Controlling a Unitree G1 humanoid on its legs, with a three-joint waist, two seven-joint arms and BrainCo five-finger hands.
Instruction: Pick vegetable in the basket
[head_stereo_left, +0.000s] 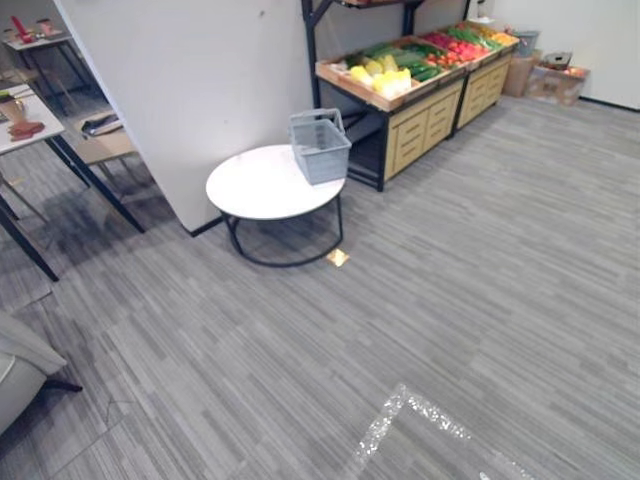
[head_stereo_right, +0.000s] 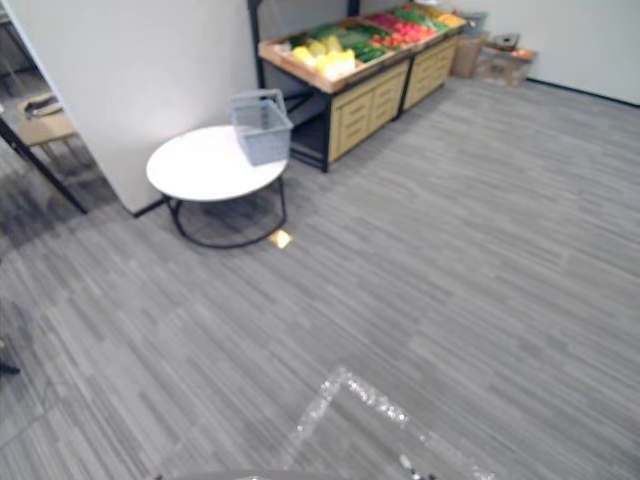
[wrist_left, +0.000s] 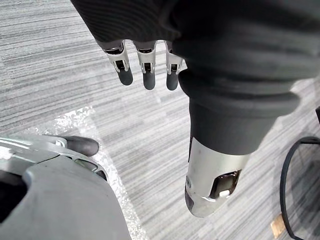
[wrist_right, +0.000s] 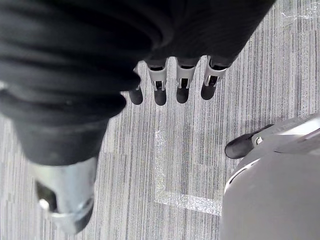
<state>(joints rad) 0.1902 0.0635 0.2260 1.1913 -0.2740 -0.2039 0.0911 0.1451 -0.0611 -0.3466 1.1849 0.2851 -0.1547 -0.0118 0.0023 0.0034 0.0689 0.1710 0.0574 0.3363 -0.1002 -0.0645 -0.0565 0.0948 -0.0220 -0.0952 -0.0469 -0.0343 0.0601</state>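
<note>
Letting the left hand (wrist_left: 148, 70) and right hand (wrist_right: 160, 86) hang loose-fingered and empty over the grey carpet (wrist_left: 60, 75), both far short of the round white table (head_stereo_left: 255, 187), the grey basket (head_stereo_left: 320, 150) sitting at its edge nearest the produce stand (head_stereo_left: 425, 118), presumably for easy loading, and the vegetables (head_stereo_left: 400, 65) lying farther ahead on it.

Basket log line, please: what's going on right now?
stage: not started | basket: on white table beside vegetable stand | left hand: open, holding nothing | right hand: open, holding nothing
</note>
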